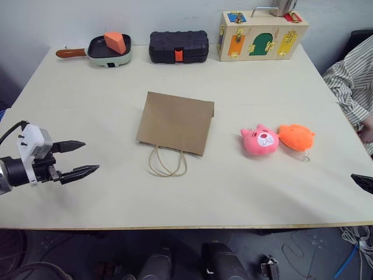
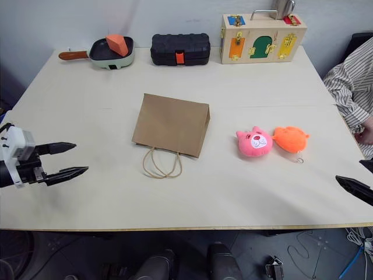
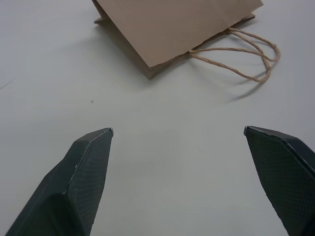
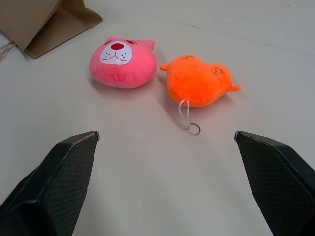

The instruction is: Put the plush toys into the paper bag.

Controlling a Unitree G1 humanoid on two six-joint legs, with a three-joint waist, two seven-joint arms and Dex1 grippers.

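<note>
Two plush toys lie on the table (image 1: pixel 70 105): one pink toy (image 1: pixel 259 140) and one orange toy (image 1: pixel 296 136). There is one paper bag (image 1: pixel 175 122) with two twine handles (image 1: pixel 168 163). At the far edge stand one pan (image 1: pixel 108 51) holding one orange block (image 1: pixel 115 41), one black case (image 1: pixel 178 46) and one wooden latch box (image 1: pixel 261 35).

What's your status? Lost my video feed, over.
Both end effectors open, empty: left, right. Paper bag lying flat mid-table. Pink plush and orange plush beside it, untouched. Path clear.

Matt kraft paper bag (image 1: pixel 176 123), fuzzy cloth plush toys (image 1: pixel 260 140), smooth matt table (image 1: pixel 233 181).
</note>
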